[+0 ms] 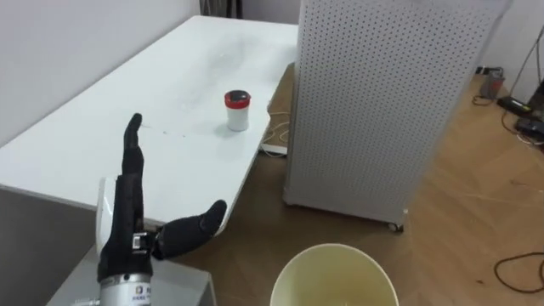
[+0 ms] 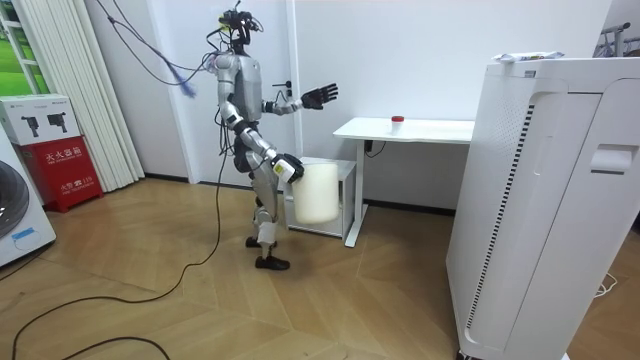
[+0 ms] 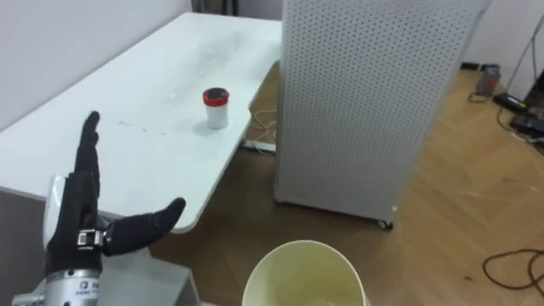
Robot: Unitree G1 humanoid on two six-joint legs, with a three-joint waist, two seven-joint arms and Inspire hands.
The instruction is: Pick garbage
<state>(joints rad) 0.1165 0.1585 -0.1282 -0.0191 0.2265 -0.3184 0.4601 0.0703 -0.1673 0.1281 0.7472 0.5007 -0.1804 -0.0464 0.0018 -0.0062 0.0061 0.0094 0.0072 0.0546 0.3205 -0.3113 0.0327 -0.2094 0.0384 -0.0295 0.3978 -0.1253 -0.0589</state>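
— Where is the rubbish?
— A small white cup (image 1: 237,110) with a red lid stands upright on the white table (image 1: 102,144). It is in the upper middle of the left eye view, near the table's right-hand edge, and nothing touches it.

— And the left hand?
— The left hand (image 1: 127,212) is raised at the lower left of the frame, over the table's near corner. Its fingers are straight and point up, and the thumb is spread out to the right. It is wide open and holds nothing. The cup is well apart from it, further up the frame.

— The right one?
— In the room view the right hand (image 2: 284,168) sits low at the robot's hip, against a cream bin (image 1: 333,248). Its fingers are closed on the bin. The bin's open mouth shows at the bottom centre of the eye views.

— What else?
— A tall white perforated cabinet (image 1: 382,110) takes up the upper right, to the right of the table, on a wooden floor (image 1: 476,187). In the room view the robot stands left of the table, facing it.
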